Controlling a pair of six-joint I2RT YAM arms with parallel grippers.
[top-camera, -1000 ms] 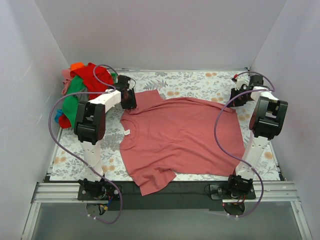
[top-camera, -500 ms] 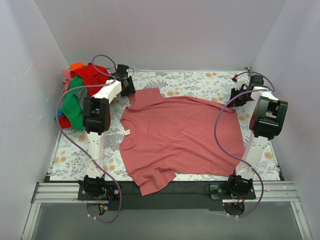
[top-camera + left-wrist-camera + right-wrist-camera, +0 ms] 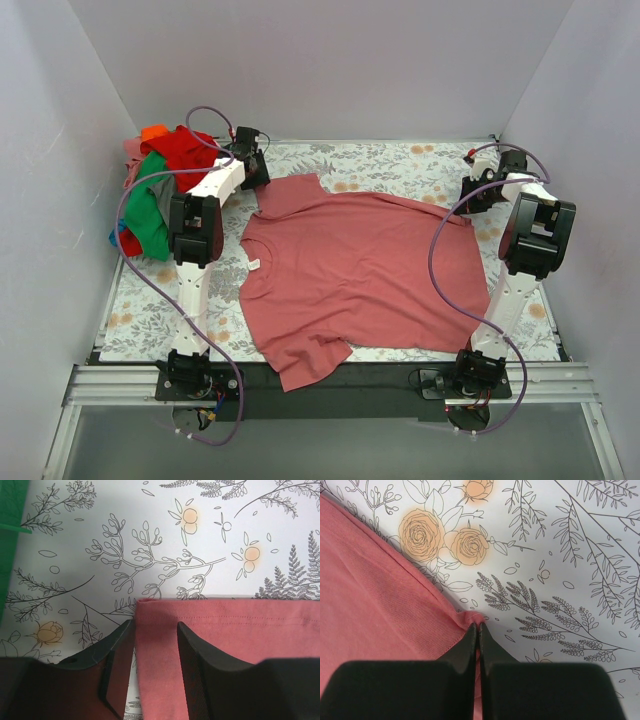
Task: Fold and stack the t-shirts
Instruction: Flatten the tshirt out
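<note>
A salmon-pink t-shirt [image 3: 365, 270] lies spread flat on the floral cover, collar and white tag [image 3: 255, 265] to the left. My left gripper [image 3: 256, 172] is at its far left sleeve. In the left wrist view the gripper [image 3: 154, 626] is open, its fingers straddling the sleeve's corner edge [image 3: 150, 655]. My right gripper [image 3: 470, 196] is at the shirt's far right corner. In the right wrist view it [image 3: 478, 626] is shut on the pinched hem corner of the shirt [image 3: 370, 595].
A pile of red, green, orange and pink t-shirts [image 3: 158, 185] sits at the back left, close behind the left arm; its green edge shows in the left wrist view [image 3: 10, 525]. The shirt's near sleeve [image 3: 305, 365] hangs over the table's front edge. White walls stand close around.
My left arm has reached toward the far left, carrying its gripper from near the shirt's shoulder to the far sleeve's corner. The right arm and the rest of the shirt have not moved, but that sleeve has shifted a little toward the back.
</note>
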